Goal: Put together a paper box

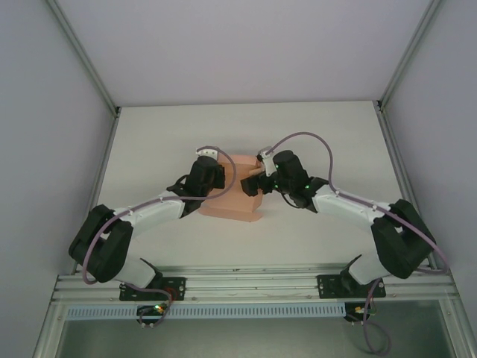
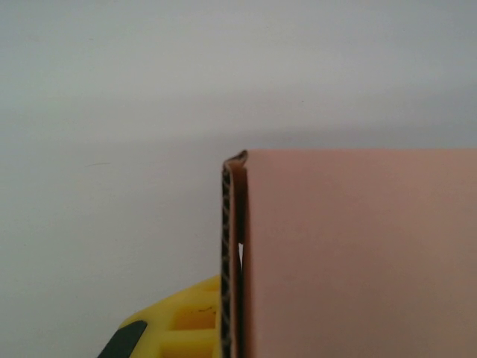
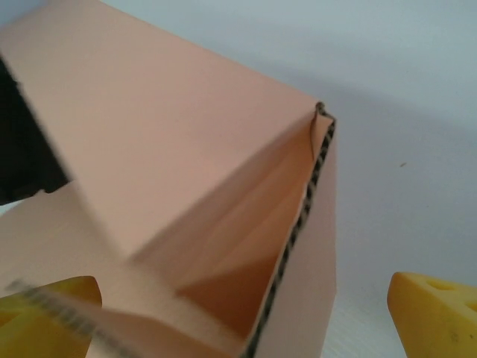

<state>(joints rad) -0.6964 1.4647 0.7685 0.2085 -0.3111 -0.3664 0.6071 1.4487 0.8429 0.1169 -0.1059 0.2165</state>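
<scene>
Pink paper box [image 1: 235, 205] mid white table [image 1: 171, 134], gray walls [image 1: 45, 112].

A robotics lab cell: a white table [image 1: 298, 142] walled by grey panels [image 1: 37, 112] in aluminium framing [image 1: 253, 285].

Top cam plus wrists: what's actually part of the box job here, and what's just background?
In the job:
paper box, partly folded
left gripper, shut on a box wall
right gripper, open at the box's open end

Just there:
table
purple cables
aluminium rail at the near edge
</scene>
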